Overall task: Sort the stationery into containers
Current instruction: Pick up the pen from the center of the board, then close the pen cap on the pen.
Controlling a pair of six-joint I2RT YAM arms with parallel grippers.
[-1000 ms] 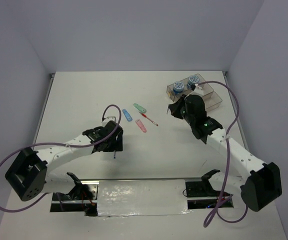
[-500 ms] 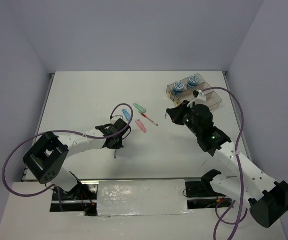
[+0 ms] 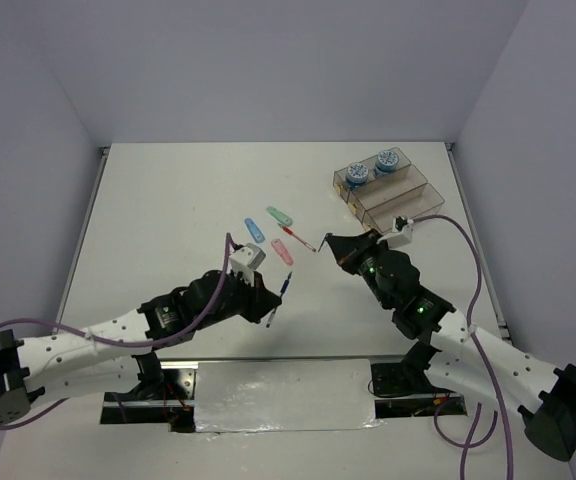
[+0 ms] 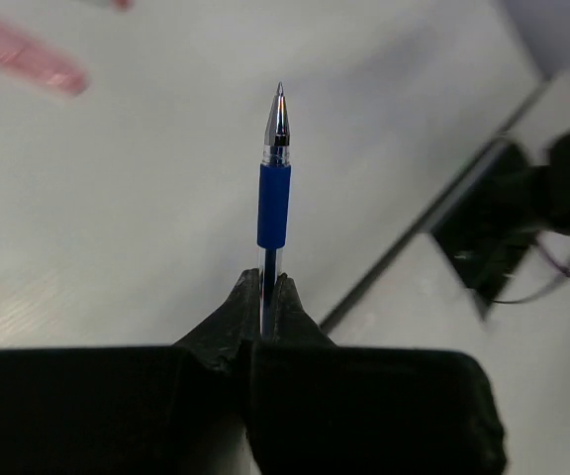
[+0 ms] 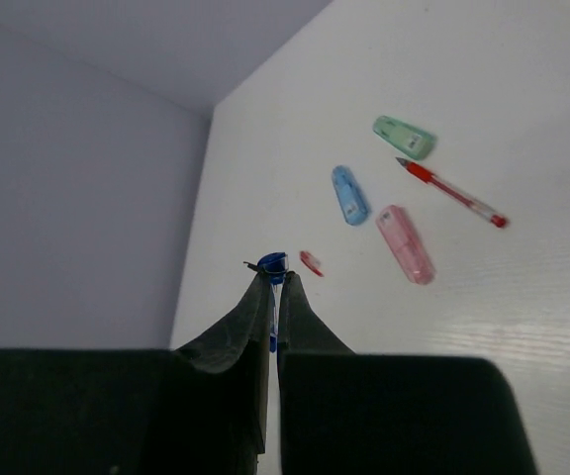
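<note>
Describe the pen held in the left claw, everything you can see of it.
The blue pen is slim, with a clear barrel, a blue rubbery grip sleeve, a clear collar and a pointed silvery tip. The left claw is shut on the barrel just behind the grip, with the tip pointing away from it. The pen appears lifted off the white table, touching only the fingers.

A blue pen is being held by the left gripper, lower centre. Blue jars are being kept in containers.

Overhead view spans the table; close wrist views share its surface.
</note>
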